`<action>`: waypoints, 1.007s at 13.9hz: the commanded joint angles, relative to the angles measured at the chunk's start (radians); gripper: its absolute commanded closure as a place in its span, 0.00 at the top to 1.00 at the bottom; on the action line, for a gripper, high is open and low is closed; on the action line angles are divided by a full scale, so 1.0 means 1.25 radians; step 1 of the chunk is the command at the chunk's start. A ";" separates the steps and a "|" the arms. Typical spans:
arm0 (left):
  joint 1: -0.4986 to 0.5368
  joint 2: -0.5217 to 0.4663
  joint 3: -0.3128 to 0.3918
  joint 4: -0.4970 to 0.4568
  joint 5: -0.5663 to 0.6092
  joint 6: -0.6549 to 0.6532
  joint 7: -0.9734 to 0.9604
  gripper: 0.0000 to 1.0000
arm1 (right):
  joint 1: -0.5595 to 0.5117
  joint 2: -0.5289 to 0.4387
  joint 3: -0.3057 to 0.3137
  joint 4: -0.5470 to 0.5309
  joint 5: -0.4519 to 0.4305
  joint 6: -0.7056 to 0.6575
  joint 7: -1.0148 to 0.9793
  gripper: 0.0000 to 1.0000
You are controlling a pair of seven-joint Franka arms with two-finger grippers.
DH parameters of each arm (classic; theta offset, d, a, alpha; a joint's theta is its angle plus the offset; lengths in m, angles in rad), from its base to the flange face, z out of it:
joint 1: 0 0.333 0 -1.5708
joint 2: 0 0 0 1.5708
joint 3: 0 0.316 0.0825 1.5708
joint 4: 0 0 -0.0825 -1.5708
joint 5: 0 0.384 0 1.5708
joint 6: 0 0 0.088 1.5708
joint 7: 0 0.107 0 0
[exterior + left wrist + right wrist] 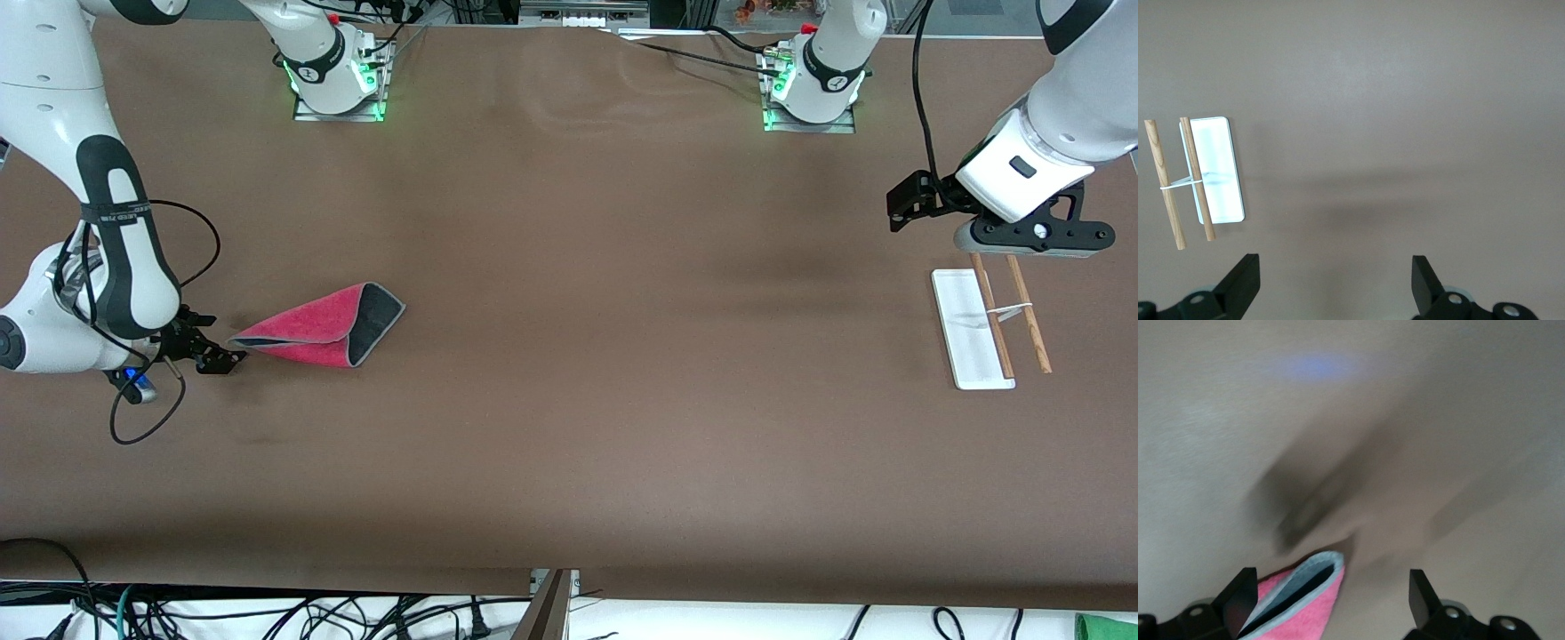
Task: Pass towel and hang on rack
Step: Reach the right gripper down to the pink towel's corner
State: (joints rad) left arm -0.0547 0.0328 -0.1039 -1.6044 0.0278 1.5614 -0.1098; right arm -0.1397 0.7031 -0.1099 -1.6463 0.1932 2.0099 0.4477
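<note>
I see the table [569, 427] with the folded towel [320, 327] lying toward the right arm's end. The rack [973, 329] sits at the left arm's end. My right gripper [222, 358], jaws apart, meets the towel's tip; my left gripper [1335, 283] waits above the rack, jaws apart.

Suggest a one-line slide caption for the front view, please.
Right gripper at the folded towel's corner; left gripper waits above the rack.
</note>
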 commanded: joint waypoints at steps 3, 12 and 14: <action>0.007 -0.004 -0.006 -0.003 -0.003 -0.008 0.001 1.00 | -0.017 0.016 0.006 0.011 0.016 -0.016 -0.001 1.00; 0.006 0.022 -0.009 0.001 -0.001 -0.004 -0.002 1.00 | -0.018 0.016 0.009 0.011 0.018 -0.042 -0.026 0.09; 0.002 0.023 -0.010 0.007 0.001 -0.002 -0.001 1.00 | -0.018 0.016 0.011 0.011 0.018 -0.042 -0.029 0.00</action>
State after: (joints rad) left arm -0.0549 0.0576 -0.1067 -1.6051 0.0278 1.5595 -0.1098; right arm -0.1504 0.7172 -0.1067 -1.6463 0.1944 1.9755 0.4343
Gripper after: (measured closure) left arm 0.000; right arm 0.771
